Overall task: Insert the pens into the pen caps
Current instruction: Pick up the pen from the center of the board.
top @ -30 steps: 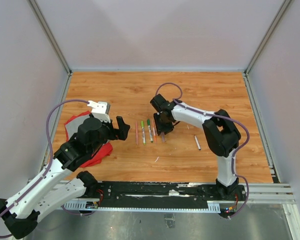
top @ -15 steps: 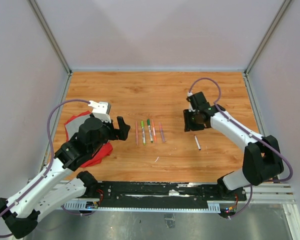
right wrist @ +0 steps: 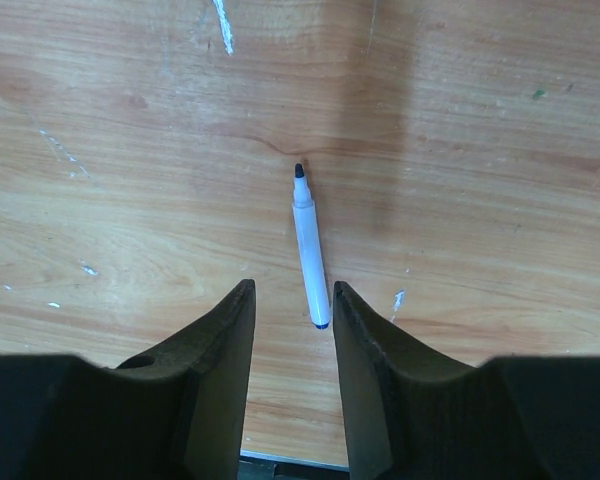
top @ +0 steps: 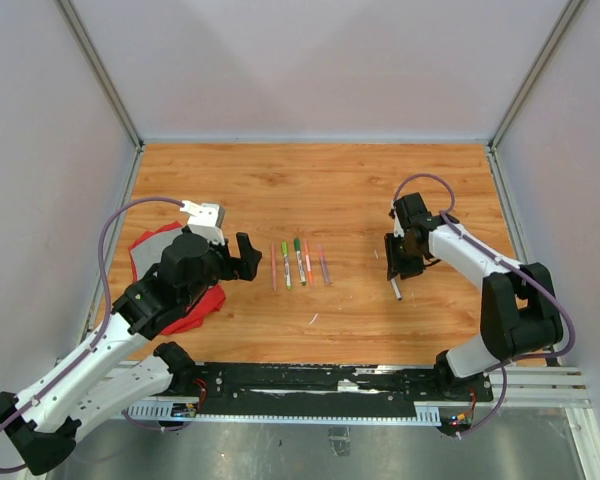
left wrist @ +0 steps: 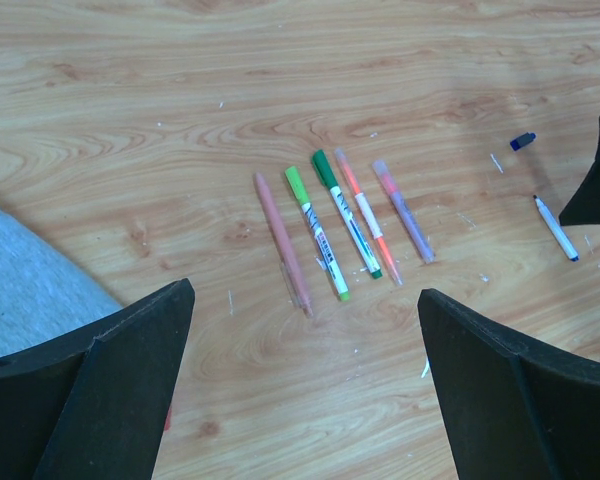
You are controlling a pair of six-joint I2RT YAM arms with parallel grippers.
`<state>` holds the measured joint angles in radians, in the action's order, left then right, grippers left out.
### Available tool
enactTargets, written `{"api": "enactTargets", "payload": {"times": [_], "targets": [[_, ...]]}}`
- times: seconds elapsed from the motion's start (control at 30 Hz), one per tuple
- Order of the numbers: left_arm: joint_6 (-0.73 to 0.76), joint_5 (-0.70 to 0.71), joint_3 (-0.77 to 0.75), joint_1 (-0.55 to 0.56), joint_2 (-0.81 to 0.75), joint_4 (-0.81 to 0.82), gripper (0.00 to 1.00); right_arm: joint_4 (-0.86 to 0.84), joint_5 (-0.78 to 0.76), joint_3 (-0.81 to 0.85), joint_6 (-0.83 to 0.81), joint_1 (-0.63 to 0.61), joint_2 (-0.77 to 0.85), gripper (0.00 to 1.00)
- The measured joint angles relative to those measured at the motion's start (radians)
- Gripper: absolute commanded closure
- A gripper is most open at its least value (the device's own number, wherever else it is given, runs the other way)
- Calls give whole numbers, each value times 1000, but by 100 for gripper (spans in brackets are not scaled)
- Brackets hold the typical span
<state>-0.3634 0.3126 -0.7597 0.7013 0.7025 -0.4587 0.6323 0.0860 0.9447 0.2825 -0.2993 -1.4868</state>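
Several capped pens lie side by side in a row (top: 300, 262): pink (left wrist: 283, 243), light green (left wrist: 316, 232), dark green (left wrist: 346, 212), orange (left wrist: 368, 215) and purple (left wrist: 403, 210). Further right, an uncapped white pen (right wrist: 310, 250) with a blue end lies alone (top: 396, 288). My right gripper (right wrist: 292, 290) hangs over it, open a little, the pen's blue end between its fingertips and untouched. A small blue pen cap (left wrist: 522, 141) lies beyond that pen. My left gripper (left wrist: 305, 290) stands wide open and empty, left of the row (top: 248, 255).
A red and grey cloth (top: 152, 250) lies under my left arm at the table's left side. Grey walls and metal rails enclose the wooden table (top: 310, 185). Small white flecks (top: 314, 319) dot the wood near the front.
My right gripper has left the row of pens and swung right and nearer, ending over the white pen. The left arm has hardly moved.
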Motion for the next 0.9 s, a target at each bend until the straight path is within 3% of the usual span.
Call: {"api": "enactTargets", "payload": {"times": [0.77, 0.9], "targets": [[0, 0, 0, 0, 6, 0, 0, -40, -29, 2, -18, 1, -148, 78], [0, 1, 0, 0, 11, 0, 0, -40, -46, 2, -12, -3, -148, 84]]}}
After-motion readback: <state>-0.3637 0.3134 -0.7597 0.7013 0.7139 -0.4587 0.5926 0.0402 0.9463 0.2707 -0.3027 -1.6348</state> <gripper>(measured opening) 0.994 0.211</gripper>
